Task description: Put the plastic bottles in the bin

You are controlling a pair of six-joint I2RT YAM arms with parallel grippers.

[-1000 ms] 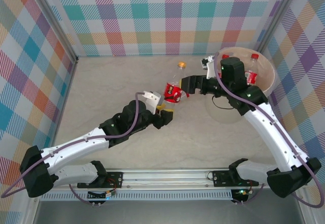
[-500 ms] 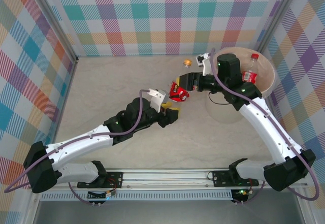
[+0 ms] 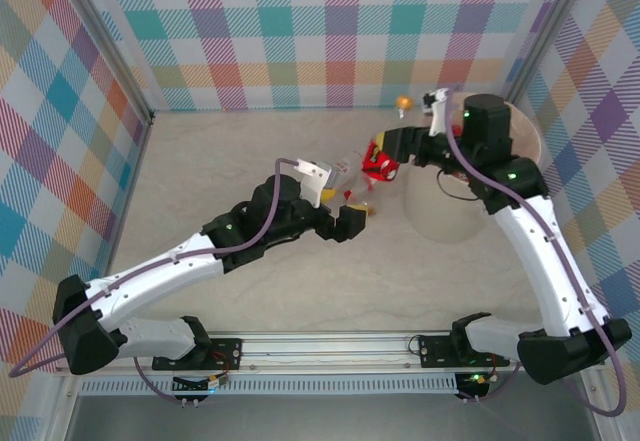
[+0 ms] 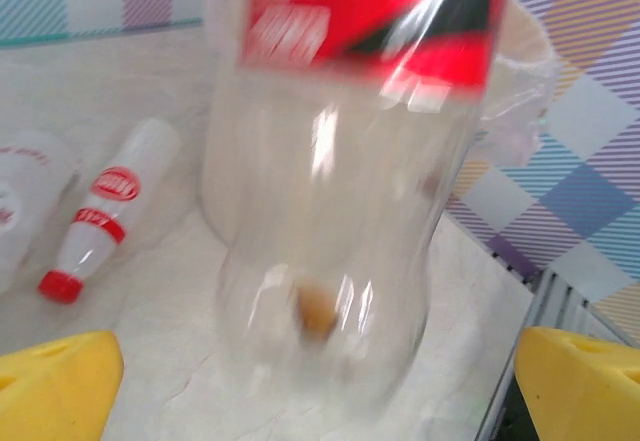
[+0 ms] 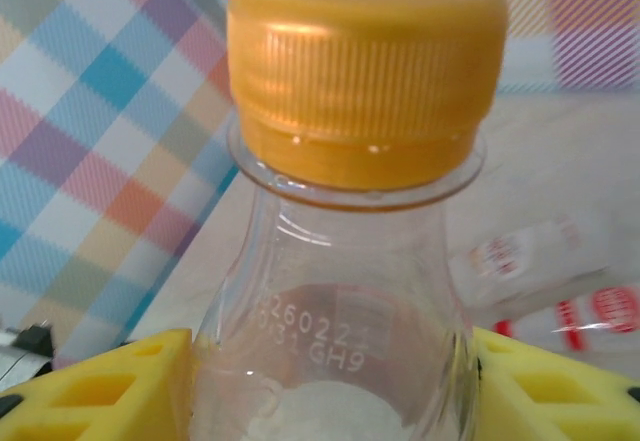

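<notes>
Right gripper point(image 3: 395, 141): closed on the held bottle point(image 3: 381, 163), a clear one w/ red label and orange cap point(image 3: 403, 102). In the right wrist view its yellow fingers point(image 5: 100, 386) press both sides of the shoulder, just under the neck, w/ the cap above them. The held bottle is off the tabletop point(image 3: 220, 161) and tilted, cap end toward the far edge, base end toward the left gripper point(image 3: 352, 218). Position: far right part of the tabletop, just left of the bin point(image 3: 528, 133).

Bin: round, translucent white, at the far right corner of the tabletop. The right arm crosses over much of it.

Left gripper: jaws wide apart, nothing clamped. Position: approx. centre of the tabletop, just on the near side of the held bottle's base. In the left wrist view the yellow pads point(image 4: 55, 391) sit at either lower corner, w/ the blurred base of the held bottle between and beyond them. Contact w/ the pads cannot be told.

Other bottles: the left wrist view shows a small white bottle point(image 4: 95, 216) w/ red logo band and red cap, lying on its side on the pale surface left of the held bottle. A second bottle point(image 4: 20, 206) is cut off at the frame edge. The right wrist view shows two lying bottles point(image 5: 530, 253) w/ red-marked labels, beyond the held one. Whether they are the same pair cannot be told.
</notes>
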